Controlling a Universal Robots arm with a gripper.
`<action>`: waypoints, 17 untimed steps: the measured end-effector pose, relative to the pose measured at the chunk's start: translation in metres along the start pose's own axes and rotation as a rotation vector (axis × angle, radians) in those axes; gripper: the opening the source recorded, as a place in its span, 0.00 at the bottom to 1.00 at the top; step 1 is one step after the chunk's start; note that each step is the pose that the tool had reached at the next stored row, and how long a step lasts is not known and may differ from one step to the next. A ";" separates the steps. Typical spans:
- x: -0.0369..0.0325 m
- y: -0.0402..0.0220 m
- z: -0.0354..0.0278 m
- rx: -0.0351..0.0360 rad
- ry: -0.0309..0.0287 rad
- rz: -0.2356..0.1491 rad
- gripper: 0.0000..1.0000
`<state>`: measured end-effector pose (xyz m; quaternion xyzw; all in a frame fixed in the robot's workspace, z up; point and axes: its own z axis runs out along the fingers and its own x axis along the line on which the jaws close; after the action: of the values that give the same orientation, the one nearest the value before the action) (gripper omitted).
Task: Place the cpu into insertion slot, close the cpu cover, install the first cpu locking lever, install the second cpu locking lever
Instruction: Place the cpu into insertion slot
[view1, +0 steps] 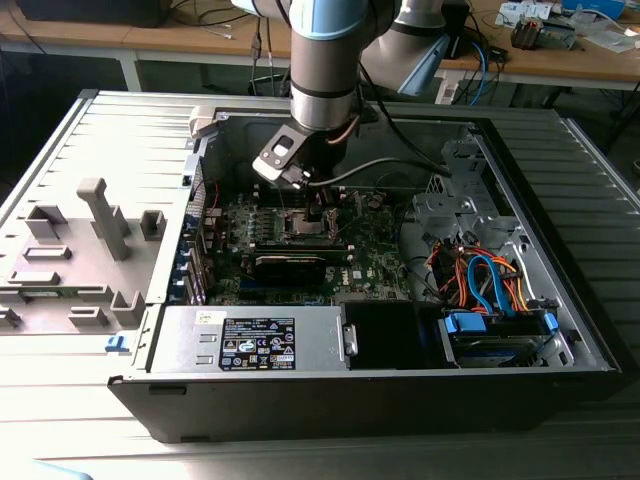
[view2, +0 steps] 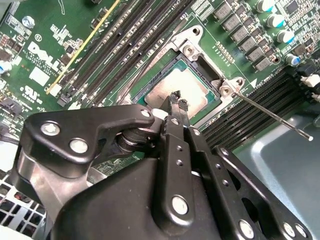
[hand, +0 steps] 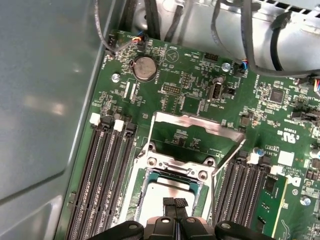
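Looking down past the gripper (view2: 178, 101) in both wrist views, we find its two fingertips pressed together with nothing between them, hovering just above the chip (view2: 185, 82). The chip already lies flat in the socket (view2: 200, 70) on the green board (view2: 45, 30). What matters here is the cover (hand: 197, 122). In the first wrist view it stands swung up on the far side of the socket from the fingertips, with the board showing through its square window. Its hinge edge runs across the line of the fingers, so we judge the cover to be open and the chip bare beneath the tips. In the second wrist view a thin lever rod (view2: 272, 114) sticks out free from one socket corner, reaching over the long black memory slots (view2: 135, 35) towards the grey case floor. Those slots flank the socket closely on two sides, so sideways room is tight there. The space straight above the chip looks open. In the exterior view the gripper (view1: 318, 200) reaches down into the middle of the open computer case (view1: 330, 405), well apart from its walls and from the bundle of coloured cables (view1: 480, 280) on the exterior view's right.
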<state>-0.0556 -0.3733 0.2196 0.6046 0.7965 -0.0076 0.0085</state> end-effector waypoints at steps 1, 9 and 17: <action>0.0000 0.0000 0.0000 -0.0003 0.0000 -0.014 0.11; 0.0000 0.0000 0.0000 -0.0022 -0.0002 -0.100 0.11; 0.0000 0.0000 0.0000 -0.0038 -0.0004 -0.169 0.11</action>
<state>-0.0556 -0.3733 0.2196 0.5351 0.8447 -0.0069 0.0091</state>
